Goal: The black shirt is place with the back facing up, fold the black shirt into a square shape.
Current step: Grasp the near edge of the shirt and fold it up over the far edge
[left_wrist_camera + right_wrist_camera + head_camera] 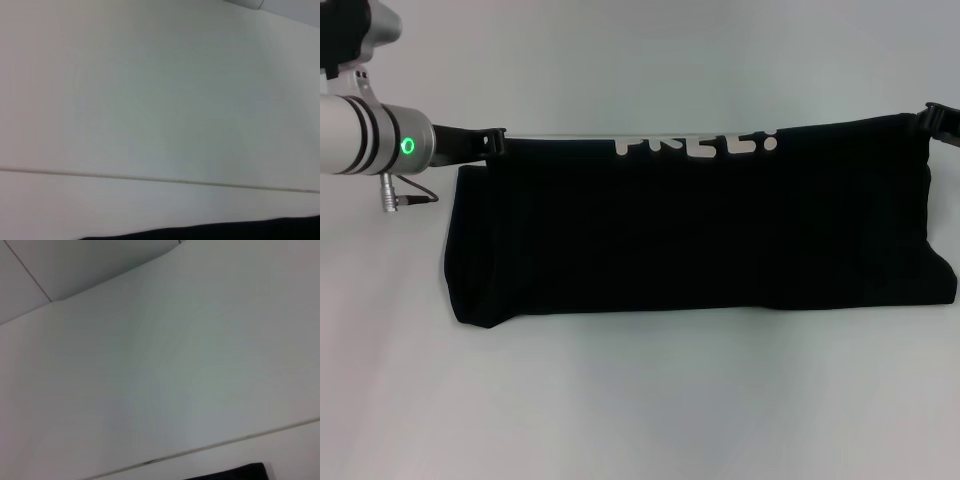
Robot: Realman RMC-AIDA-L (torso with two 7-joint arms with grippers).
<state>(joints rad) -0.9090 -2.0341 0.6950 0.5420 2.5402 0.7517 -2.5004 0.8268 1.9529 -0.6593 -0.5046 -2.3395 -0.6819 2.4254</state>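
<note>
A plain white bench (640,400) carries one black shirt (700,230), folded into a long band across its middle. Two grippers, left gripper (492,141) and right gripper (938,120), grip its far corners, fingers clamped on cloth.

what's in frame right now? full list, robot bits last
shirt: 1, black, folded into a long band across the middle of the table, far edge lifted at both ends; a strip of it also shows at the edge of each wrist view
lettering: 1 row, white, on the shirt's far edge, partly cut off by the fold
table: 1, white, under everything
left arm: 1, silver with a green light, at the left edge of the head view
left gripper: 1, black, at the shirt's far left corner, seems to pinch it
right gripper: 1, black, at the shirt's far right corner, seems to pinch it
</note>
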